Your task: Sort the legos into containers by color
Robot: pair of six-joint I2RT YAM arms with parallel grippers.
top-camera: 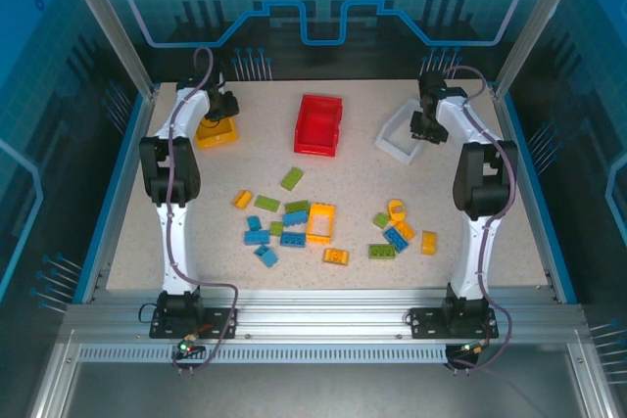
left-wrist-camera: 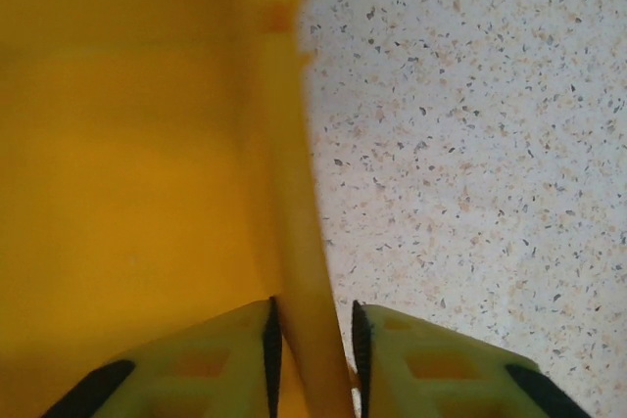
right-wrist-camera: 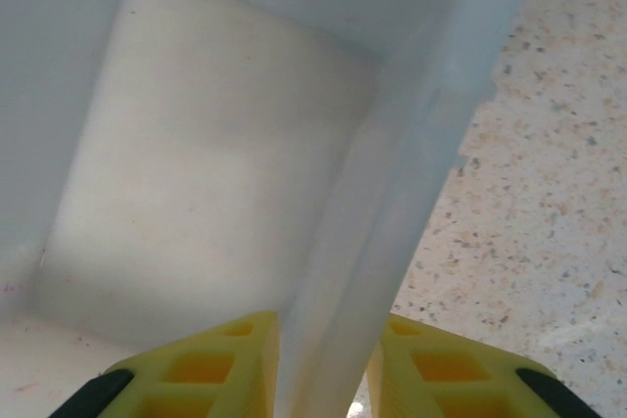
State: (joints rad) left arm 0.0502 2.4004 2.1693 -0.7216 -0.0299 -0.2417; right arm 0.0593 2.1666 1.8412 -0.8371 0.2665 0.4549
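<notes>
At the tabletop's far corners, your left hand pinches a wall of the yellow bin and your right hand a wall of the white bin, while the legos lie scattered nearer you, between both arms.

Bright, even light falls from overhead in the top view, so the table reads clearly and the legos cast only short, soft shadows. The blue panels around it are dimmer, with faint reflections. Both wrist views are soft up close: the yellow bin is a blurred, saturated mass and the white bin is pale and low in contrast, while the speckled table beyond is sharper.
</notes>
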